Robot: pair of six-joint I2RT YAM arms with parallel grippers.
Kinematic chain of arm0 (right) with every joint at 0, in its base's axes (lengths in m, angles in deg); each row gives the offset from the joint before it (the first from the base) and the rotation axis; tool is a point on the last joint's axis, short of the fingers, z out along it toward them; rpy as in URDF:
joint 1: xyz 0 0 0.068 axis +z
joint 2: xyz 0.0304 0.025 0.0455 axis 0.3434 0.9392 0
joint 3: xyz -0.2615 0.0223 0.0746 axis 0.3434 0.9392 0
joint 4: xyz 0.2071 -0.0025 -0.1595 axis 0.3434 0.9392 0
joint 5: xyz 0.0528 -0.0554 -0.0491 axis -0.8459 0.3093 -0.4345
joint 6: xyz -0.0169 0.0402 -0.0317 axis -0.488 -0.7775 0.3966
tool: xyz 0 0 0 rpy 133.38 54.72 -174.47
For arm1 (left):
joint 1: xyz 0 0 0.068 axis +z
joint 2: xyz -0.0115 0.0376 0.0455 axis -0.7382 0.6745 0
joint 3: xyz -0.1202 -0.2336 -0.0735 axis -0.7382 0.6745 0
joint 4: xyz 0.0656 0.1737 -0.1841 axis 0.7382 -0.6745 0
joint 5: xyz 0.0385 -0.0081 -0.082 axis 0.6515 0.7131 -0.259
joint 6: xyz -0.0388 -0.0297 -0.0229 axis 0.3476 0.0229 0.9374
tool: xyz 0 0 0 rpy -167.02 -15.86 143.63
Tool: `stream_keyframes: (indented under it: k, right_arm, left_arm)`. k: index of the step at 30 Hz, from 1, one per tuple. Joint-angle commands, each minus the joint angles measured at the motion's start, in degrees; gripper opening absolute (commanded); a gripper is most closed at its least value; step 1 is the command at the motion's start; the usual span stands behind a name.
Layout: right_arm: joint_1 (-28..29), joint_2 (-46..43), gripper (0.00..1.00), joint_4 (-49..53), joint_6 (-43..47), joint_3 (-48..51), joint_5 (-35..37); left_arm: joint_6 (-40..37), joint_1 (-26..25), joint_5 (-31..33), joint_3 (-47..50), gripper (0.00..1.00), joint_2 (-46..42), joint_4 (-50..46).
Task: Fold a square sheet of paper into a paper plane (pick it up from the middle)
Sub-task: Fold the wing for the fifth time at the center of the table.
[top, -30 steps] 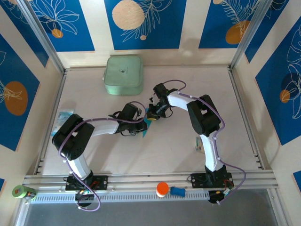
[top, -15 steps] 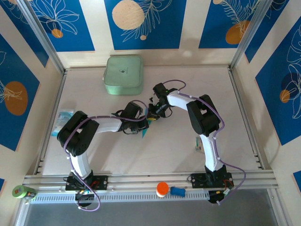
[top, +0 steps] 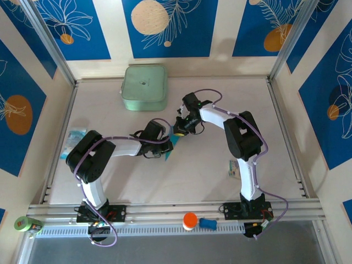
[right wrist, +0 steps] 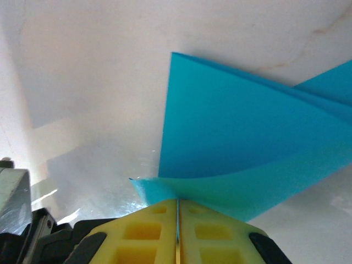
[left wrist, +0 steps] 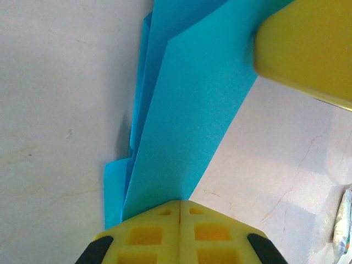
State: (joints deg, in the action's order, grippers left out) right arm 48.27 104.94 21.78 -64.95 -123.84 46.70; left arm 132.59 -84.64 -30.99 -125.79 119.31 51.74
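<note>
The cyan-blue sheet of paper (top: 175, 141) is folded into a narrow, layered, pointed shape and held just above the table's middle. My left gripper (top: 164, 145) is shut on its near end; in the left wrist view the creased layers (left wrist: 190, 110) run away from my shut gripper (left wrist: 180, 204). My right gripper (top: 179, 130) is shut on an edge of the paper from the far side. In the right wrist view a curled flap of the paper (right wrist: 247, 137) goes into my shut gripper (right wrist: 177, 201). One yellow finger of the right gripper (left wrist: 308, 49) shows beside the paper in the left wrist view.
A pale green rounded box (top: 144, 88) stands at the back left. Small printed packets (top: 75, 136) lie by the left rail, and another packet (top: 233, 168) lies near the right arm. An orange-capped item (top: 190, 220) and a green can (top: 25, 224) sit at the front rail.
My left arm has drawn its elbow to the right and its jaws have closed fully on the paper. The right gripper has shifted slightly up and back with the paper's edge.
</note>
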Motion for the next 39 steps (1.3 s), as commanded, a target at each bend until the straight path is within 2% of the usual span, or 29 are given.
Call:
stream_keyframes:
  k: [1, 6, 10, 13, 17, 29, 35, 39]
  right_arm:
    - [-0.1, 1.1, 0.09, 1.0, 1.5, -0.4, 0.5]
    - [-0.1, 3.1, 0.09, 1.8, 1.7, -1.6, 1.9]
    - [-0.1, 4.6, 0.09, 3.0, 1.4, -2.1, 2.8]
    - [-0.1, 5.1, 0.09, 3.1, 1.0, -1.6, 2.9]
    - [-0.2, 5.0, 0.09, 2.8, 0.5, -0.7, 2.8]
    - [-1.0, 3.8, 0.08, -1.4, 0.0, 1.6, -0.2]
    - [-4.9, 4.5, 0.08, -5.2, -1.7, 2.4, -1.3]
    - [-8.4, 5.1, 0.08, -5.8, -3.3, 1.0, 1.9]
  left_arm:
    - [0.1, -0.1, 0.9, 1.5, 0.02, -0.3, -3.1]
    - [-0.6, -0.2, -1.0, 1.1, 0.02, -1.3, -1.4]
    - [-0.6, 0.1, -2.2, 0.5, 0.07, -2.7, 1.0]
    - [0.1, 0.6, -1.7, 0.3, 0.11, -3.2, 2.5]
    - [0.2, 1.3, 0.7, -0.4, 0.13, -2.6, 1.1]
    - [0.1, 1.5, 3.7, -1.2, 0.03, 0.9, -5.6]
    - [1.5, 1.5, 4.6, 1.1, 0.0, 0.8, -9.0]
    - [2.0, 1.5, 4.6, 2.1, 0.0, 0.9, -10.4]
